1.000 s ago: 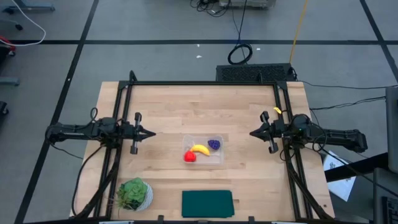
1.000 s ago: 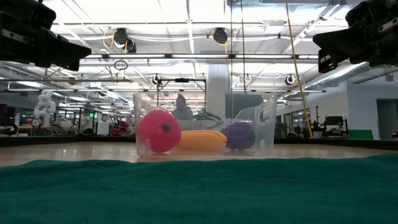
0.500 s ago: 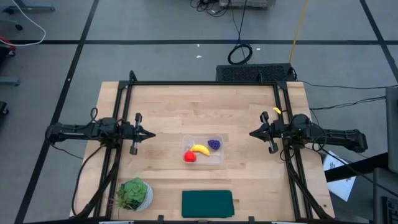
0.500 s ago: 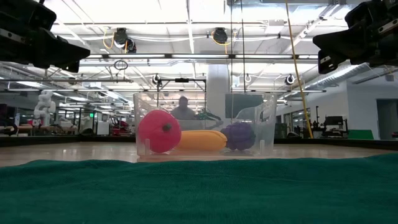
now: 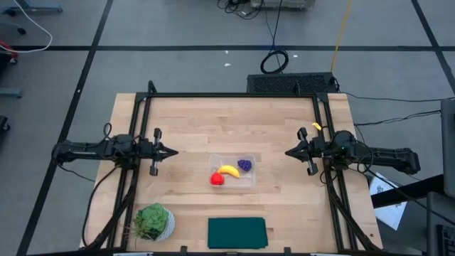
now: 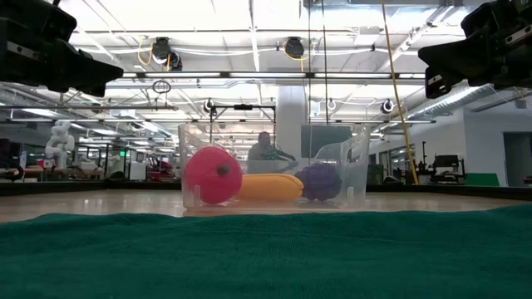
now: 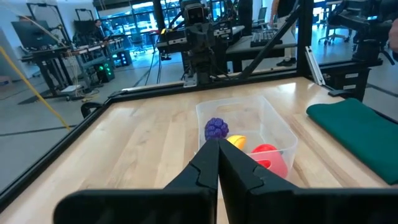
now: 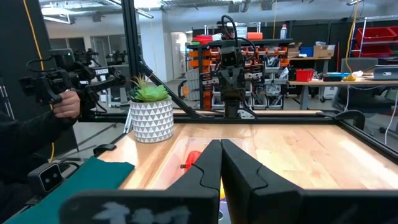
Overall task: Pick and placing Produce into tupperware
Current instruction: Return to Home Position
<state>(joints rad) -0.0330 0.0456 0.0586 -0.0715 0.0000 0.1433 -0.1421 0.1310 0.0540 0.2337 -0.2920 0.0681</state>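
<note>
You've got the light wooden desk (image 5: pixel 192 121) with both dark arms parked wide: left jaws at the left side, right jaws at the right, both clenched on nothing. Between them, slightly to the near side, sits the clear rectangular plastic tupperware (image 5: pixel 250 178), its long axis running left to right, neither arm clearly closer. Inside it: yellow curved banana (image 5: pixel 229 171) in the middle, red round fruit (image 5: pixel 217 179) near-left, purple grape cluster (image 5: pixel 244 165) far-right. There's no readable writing anywhere.

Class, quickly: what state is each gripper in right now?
Left gripper, over the table's left side: shut, holding nothing.
Right gripper, over the table's right side: shut, holding nothing.
</note>
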